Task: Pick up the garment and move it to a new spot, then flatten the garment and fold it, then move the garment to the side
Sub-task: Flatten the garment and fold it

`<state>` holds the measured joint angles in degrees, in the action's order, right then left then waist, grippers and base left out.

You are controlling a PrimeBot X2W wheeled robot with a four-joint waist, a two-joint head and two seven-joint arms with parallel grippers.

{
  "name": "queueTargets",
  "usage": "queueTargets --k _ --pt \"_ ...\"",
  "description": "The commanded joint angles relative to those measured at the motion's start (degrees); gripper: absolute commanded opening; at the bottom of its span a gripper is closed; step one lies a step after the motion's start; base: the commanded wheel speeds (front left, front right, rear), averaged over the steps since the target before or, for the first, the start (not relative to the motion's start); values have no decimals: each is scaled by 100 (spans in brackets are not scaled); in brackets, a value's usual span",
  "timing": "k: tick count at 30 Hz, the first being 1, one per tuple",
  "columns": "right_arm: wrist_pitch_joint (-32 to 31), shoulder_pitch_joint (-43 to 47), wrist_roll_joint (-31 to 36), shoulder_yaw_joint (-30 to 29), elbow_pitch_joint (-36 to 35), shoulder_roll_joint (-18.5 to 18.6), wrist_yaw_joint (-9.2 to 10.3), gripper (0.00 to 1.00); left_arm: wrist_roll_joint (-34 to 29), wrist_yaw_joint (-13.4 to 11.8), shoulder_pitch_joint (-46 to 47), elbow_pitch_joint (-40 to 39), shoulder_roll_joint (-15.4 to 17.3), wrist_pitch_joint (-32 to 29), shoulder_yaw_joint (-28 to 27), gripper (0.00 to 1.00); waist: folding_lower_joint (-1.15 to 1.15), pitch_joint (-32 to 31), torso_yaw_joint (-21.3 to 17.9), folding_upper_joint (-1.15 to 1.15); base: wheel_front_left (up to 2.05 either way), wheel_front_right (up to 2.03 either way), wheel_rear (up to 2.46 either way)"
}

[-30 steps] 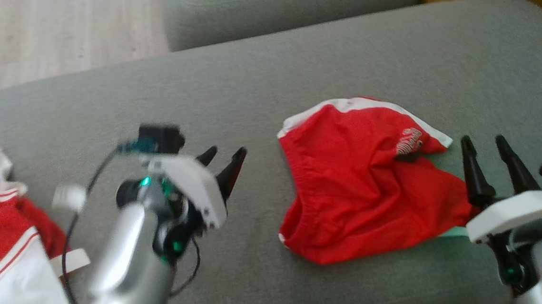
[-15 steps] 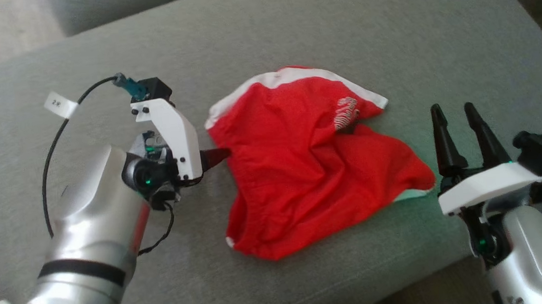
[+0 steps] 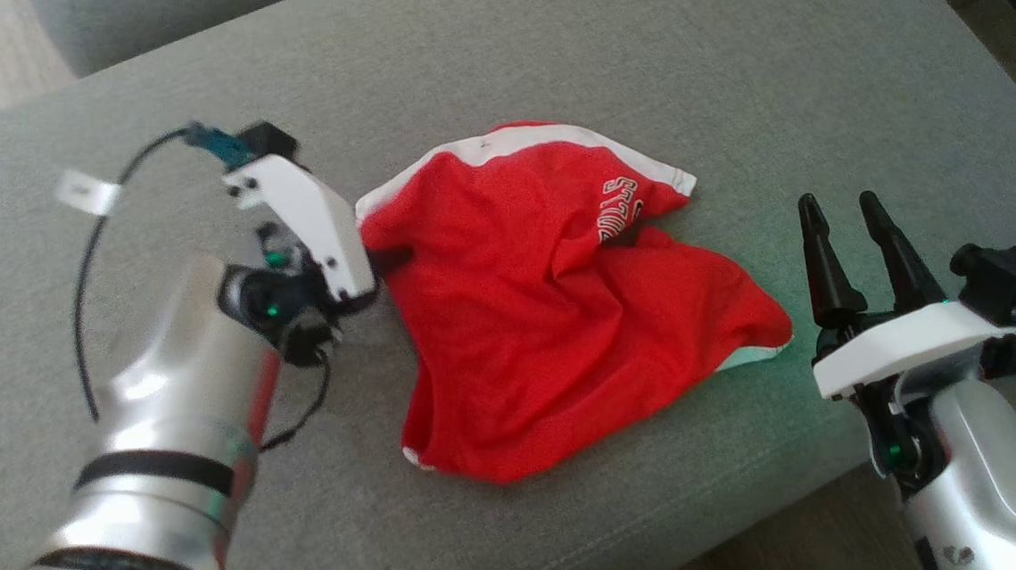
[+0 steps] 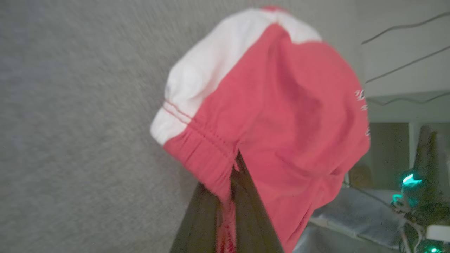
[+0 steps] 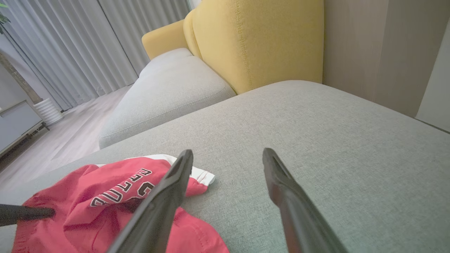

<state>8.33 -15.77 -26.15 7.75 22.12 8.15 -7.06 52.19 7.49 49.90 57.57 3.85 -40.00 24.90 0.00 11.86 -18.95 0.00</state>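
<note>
The garment (image 3: 554, 300) is a crumpled pair of red shorts with white trim and white lettering, lying mid-cushion on a grey sofa (image 3: 545, 50). My left gripper (image 3: 385, 259) is at its left edge, shut on the red waistband hem. The left wrist view shows both dark fingers (image 4: 246, 211) pinching the gathered hem of the garment (image 4: 274, 105). My right gripper (image 3: 844, 226) hovers open just right of the shorts, touching nothing. In the right wrist view the right gripper (image 5: 226, 156) is spread above the cushion, with the garment (image 5: 112, 196) at the lower left.
The cushion's front edge (image 3: 757, 518) runs close below the shorts, with floor beyond. A yellow armchair back (image 5: 256, 38) and a second grey cushion (image 5: 168, 91) stand behind. Curtains (image 5: 70, 45) hang at the far left.
My left gripper reached the shorts' left edge and shut on the hem. The head camera has shifted. The right gripper has stayed open beside the shorts.
</note>
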Motion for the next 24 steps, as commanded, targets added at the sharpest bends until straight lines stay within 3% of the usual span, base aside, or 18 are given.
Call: queueTargets --k 1,9,16,23,24 --pt "58 -149 6 95 -163 105 -43 100 109 -27 459 -113 229 133 -301 0 0 -38 63 0 0 0 0" --pt "-16 -164 -11 155 -219 172 -43 100 264 -491 814 459 660 813 -786 0 0 28 124 0 0 0 0" --pt "-9 -186 -40 188 -238 250 -43 100 218 -574 876 860 1135 1468 -950 0 0 84 60 0 0 0 0" --pt "-11 -146 -3 167 -238 311 -43 100 206 -574 872 1097 1277 1999 -1025 0 0 -6 188 0 0 0 0" --pt "-15 -142 6 180 -249 318 -43 100 187 -564 859 1129 1273 2091 -1014 36 0 -40 230 0 0 0 0"
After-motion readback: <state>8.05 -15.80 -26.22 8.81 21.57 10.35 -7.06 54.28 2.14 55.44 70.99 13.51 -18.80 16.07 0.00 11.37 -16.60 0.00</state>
